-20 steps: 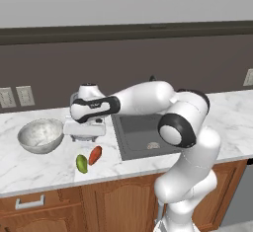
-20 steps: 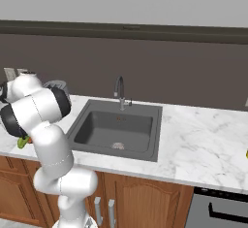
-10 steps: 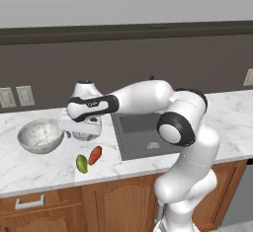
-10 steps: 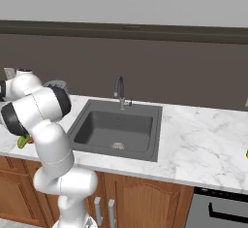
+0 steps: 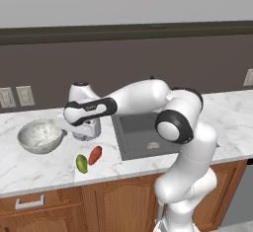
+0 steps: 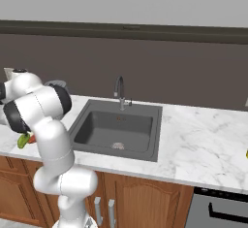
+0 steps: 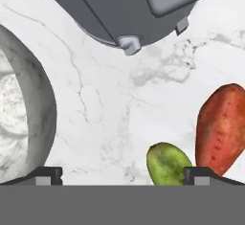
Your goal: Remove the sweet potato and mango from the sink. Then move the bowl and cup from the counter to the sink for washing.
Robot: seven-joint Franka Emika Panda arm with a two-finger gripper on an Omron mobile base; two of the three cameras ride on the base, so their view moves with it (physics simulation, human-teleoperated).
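- The sink (image 6: 116, 132) sits sunk into the marble counter (image 5: 34, 164) and holds no fruit or vegetable now, so the first half of the job looks done; only its drain shows at the bottom.
- The bowl (image 5: 40, 136) rests upright on the counter, left of the sink and beside the grey toaster (image 5: 87, 130), waiting to go into the basin for washing.
- The gripper (image 7: 122, 175) hangs over the bare marble between the bowl and the produce, fingers spread wide with nothing between them, probably lining up on the bowl's rim.
- The sweet potato (image 5: 95, 154) lies on the counter near its front edge, set out of the way of the sink.
- The mango (image 5: 81, 163) lies just beside it, close or touching.
- I cannot pick out the cup with any certainty.
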